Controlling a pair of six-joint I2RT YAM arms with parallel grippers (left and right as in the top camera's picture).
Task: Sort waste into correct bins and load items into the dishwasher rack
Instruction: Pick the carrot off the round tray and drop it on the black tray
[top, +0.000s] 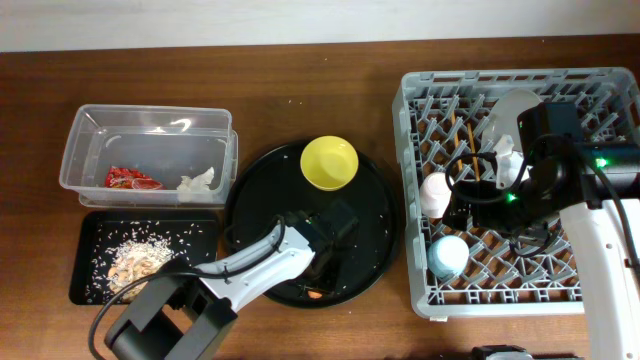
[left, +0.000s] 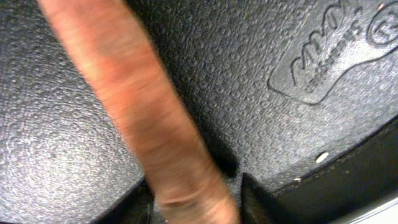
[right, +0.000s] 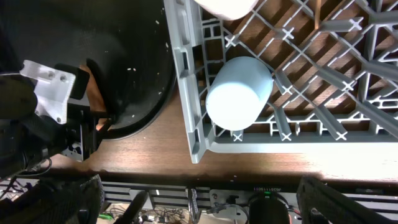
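Note:
An orange carrot piece (left: 155, 124) lies on the textured round black tray (left: 298, 37). My left gripper (left: 196, 208) is low over it, a dark finger at each side of its near end. From overhead the carrot piece (top: 316, 293) shows by the tray's front rim, under the left arm. A yellow bowl (top: 329, 162) stands on the tray. The dishwasher rack (top: 404, 150) holds a blue cup (top: 447, 255), a white-pink cup (top: 436, 192), a pale plate (top: 512, 108) and chopsticks (top: 467, 135). My right gripper (right: 205, 208) hangs open and empty above the rack, the blue cup (right: 239, 93) lying below it.
The clear tub (top: 90, 130) at the left holds a red wrapper (top: 130, 179) and a white tissue (top: 198, 181). In front of it, a shallow black tray (top: 90, 228) carries food scraps with rice (top: 135, 262). Rice grains dot the round black tray (top: 260, 190).

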